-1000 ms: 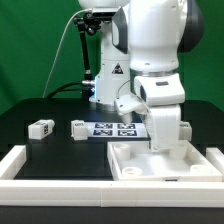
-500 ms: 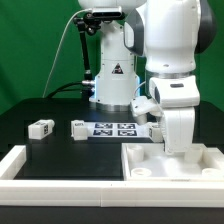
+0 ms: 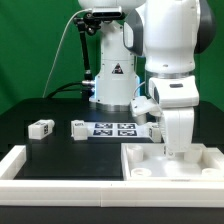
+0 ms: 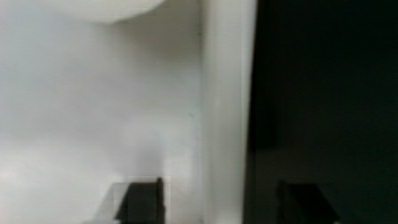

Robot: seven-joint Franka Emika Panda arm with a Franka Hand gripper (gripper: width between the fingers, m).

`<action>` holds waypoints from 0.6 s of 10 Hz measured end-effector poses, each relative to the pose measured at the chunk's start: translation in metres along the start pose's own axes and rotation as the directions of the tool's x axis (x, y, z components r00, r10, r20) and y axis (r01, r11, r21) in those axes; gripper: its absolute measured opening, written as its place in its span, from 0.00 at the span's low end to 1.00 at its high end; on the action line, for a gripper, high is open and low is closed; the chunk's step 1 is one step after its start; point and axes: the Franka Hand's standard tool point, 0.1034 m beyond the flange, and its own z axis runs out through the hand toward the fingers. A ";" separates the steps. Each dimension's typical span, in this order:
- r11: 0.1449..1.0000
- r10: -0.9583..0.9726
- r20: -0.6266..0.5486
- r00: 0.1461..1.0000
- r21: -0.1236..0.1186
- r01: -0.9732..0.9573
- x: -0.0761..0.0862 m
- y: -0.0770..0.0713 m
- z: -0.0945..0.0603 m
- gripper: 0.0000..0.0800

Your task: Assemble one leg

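Reaching down at the exterior view's right, the arm (image 3: 165, 50) has the gripper (image 3: 176, 150) low astride the white tray part's back wall. From that view one finger shows just below the hand body.

Wrist view only: two dark fingertips (image 4: 139, 200) spread apart, straddling a blurred white wall edge, with nothing pinched between them.

Exterior view only: one leg (image 3: 40, 128) and a second leg (image 3: 78, 128) lie on the black table (image 3: 20, 118). Both are well apart from the gripper, on the exterior view's left of the marker board (image 3: 113, 128).
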 end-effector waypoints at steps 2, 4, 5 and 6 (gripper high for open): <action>1.000 0.000 0.000 1.000 0.000 0.000 0.000 0.000 0.000 0.73; 1.000 0.000 0.000 1.000 0.000 0.000 0.000 0.000 0.000 0.79; 1.000 0.000 0.000 1.000 0.000 0.000 0.000 0.000 0.000 0.81; 1.000 0.000 0.000 1.000 0.000 0.000 0.000 0.000 0.000 0.81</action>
